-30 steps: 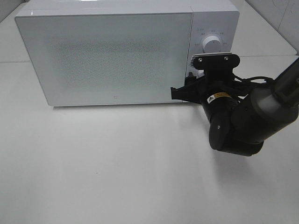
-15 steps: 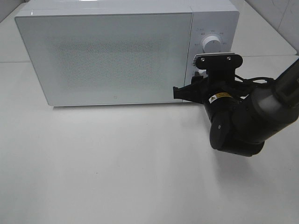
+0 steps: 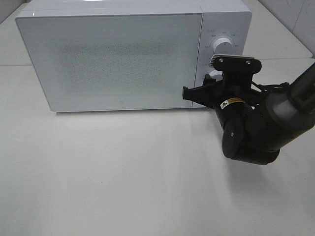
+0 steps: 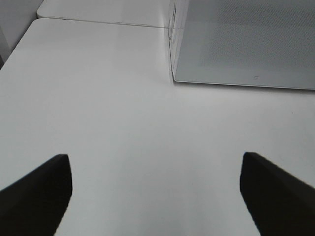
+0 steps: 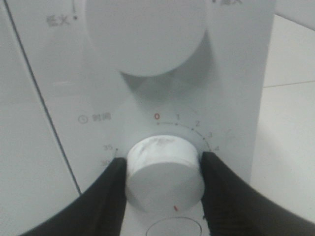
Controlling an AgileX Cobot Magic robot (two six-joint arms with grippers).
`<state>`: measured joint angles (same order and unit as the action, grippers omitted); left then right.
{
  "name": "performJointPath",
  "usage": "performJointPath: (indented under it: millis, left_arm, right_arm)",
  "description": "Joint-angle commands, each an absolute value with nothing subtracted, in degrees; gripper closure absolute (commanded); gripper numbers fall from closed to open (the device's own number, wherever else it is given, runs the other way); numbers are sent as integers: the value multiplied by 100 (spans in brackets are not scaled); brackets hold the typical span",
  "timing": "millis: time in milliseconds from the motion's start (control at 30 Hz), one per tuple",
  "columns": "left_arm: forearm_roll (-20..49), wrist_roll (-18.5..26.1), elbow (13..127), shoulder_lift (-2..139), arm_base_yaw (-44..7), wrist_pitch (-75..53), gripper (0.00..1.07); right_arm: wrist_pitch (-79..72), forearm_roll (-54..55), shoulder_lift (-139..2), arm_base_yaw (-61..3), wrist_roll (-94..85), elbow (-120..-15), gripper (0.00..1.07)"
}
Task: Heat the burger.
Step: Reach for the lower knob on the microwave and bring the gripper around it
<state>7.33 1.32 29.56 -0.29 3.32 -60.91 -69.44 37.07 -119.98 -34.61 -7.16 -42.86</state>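
Observation:
The burger is not in view. The white microwave (image 3: 118, 59) stands at the back of the table with its door closed. My right gripper (image 3: 211, 78) is at the control panel; in the right wrist view it (image 5: 164, 169) is shut on the lower timer knob (image 5: 165, 179), one black finger (image 5: 110, 184) on each side. The upper knob (image 3: 224, 45) is free and also shows in the right wrist view (image 5: 145, 34). My left gripper (image 4: 155, 196) is open and empty above the bare table, facing the microwave's lower left corner (image 4: 174, 78).
The white table (image 3: 123, 172) spreads in front of the microwave. The right arm's bulky black wrist (image 3: 248, 132) hangs over the table's right side. The left arm does not show in the exterior high view. A table seam (image 4: 98, 22) runs beside the microwave.
My right wrist has rotated a little clockwise on the timer knob; its camera bracket has shifted right and slightly down. The microwave has not moved.

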Motion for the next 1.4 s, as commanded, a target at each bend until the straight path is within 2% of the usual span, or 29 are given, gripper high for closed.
performJointPath:
  millis: [33,100,167,200,267,433,500,833,1033,1400]
  left_arm:
    - [768,138,2951,-126,332,-6125,22]
    - [768,138,2951,-126,332,-6125,22]
    - [768,138,2951,-126,332,-6125,22]
    - [768,138,2951,-126,332,-6125,22]
    - [768,138,2951,-126,332,-6125,22]
    - [768,138,2951,-126,332,-6125,22]
    - [768,138,2951,-126,332,-6125,22]
    - [768,138,2951,-126,332,-6125,22]
    - [768,138,2951,-126,332,-6125,22]
    - [768,138,2951,-126,332,-6125,22]
  right_arm:
    - [-8210,3174,-11986,-3455,-46,-4400,103]
    - [-8210,3174,-11986,-3455,212,-4400,103]
    - [-8210,3174,-11986,-3455,1742,-4400,103]
    - [-8210,3174,-11986,-3455,1742,-4400,103]
    - [-8210,3180,-11986,-3455,2882,-4400,103]
    - [-8210,3180,-11986,-3455,3655,-4400,103]
    - [-8210,3197,-11986,-3455,4738,-4400,103]
    - [-8210,3312,-11986,-3455,7563,-4400,103]
    - [-8210,3329,-11986,-3455,8354,-4400,103]
    - [-8210,3352,-11986,-3455,8468,-4400,102]
